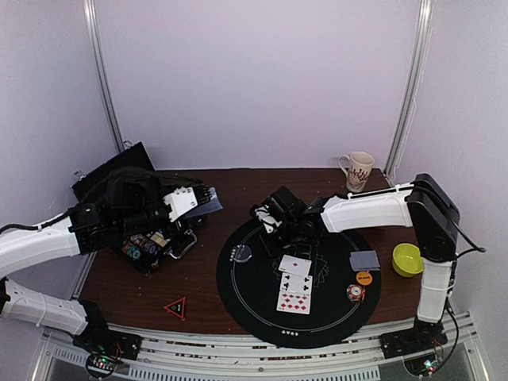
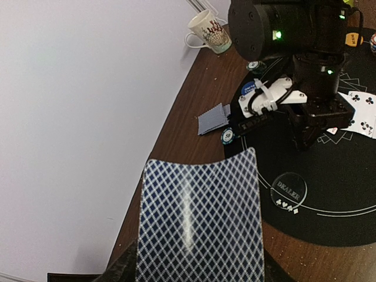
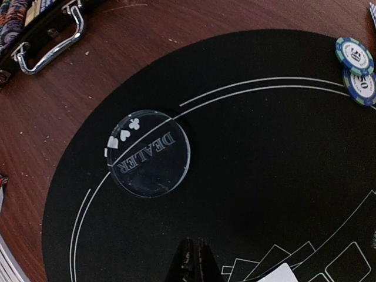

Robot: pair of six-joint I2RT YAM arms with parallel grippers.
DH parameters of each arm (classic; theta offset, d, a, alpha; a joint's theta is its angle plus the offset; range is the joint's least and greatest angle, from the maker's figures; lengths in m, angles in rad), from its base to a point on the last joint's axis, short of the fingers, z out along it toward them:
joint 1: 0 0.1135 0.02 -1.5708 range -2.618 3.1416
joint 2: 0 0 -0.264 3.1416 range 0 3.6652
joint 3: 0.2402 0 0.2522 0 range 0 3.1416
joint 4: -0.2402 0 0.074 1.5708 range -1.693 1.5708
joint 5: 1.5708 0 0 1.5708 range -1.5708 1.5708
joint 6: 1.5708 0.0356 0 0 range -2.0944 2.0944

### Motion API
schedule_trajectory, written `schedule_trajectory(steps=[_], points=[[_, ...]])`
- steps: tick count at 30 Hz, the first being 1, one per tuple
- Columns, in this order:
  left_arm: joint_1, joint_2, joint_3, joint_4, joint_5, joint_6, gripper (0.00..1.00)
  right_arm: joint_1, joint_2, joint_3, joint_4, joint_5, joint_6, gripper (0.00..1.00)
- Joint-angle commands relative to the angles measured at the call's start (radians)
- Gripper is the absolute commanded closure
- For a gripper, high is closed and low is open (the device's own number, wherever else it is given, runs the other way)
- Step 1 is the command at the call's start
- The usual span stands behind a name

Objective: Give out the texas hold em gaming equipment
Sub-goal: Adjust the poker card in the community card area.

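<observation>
Cards [image 2: 197,217] were held bowed in the left gripper [image 1: 197,202], above the tabletop [image 1: 198,278], probably staged for dealing. Right gripper [image 3: 192,258] was closed, nothing seen in it, over the mat [image 3: 264,147] beside the dealer button [image 3: 148,154]. Three face-up cards [image 1: 294,286] were laid mid-mat.

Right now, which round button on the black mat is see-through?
The DEALER button at the left edge of the black mat: the mat shows through it. The orange button is solid.

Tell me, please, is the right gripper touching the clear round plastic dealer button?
Apart. The right wrist view shows bare black mat between the shut right gripper and the dealer button.
</observation>
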Motion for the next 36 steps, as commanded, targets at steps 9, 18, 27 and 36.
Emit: schedule_trajectory(steps=[9, 18, 27, 36], points=[[0.000, -0.006, 0.030, 0.049, -0.004, 0.004, 0.47, 0.043, 0.074, 0.064, -0.298, 0.094, -0.002, 1.00], [0.000, -0.006, 0.027, 0.049, -0.005, 0.006, 0.47, 0.043, 0.068, 0.080, -0.404, 0.176, -0.045, 1.00], [0.000, -0.006, 0.030, 0.046, -0.005, 0.006, 0.47, 0.043, 0.057, 0.092, -0.428, 0.183, -0.090, 1.00], [0.001, -0.001, 0.038, 0.041, -0.001, 0.006, 0.47, -0.016, -0.048, 0.157, -0.261, -0.155, -0.041, 1.00]])
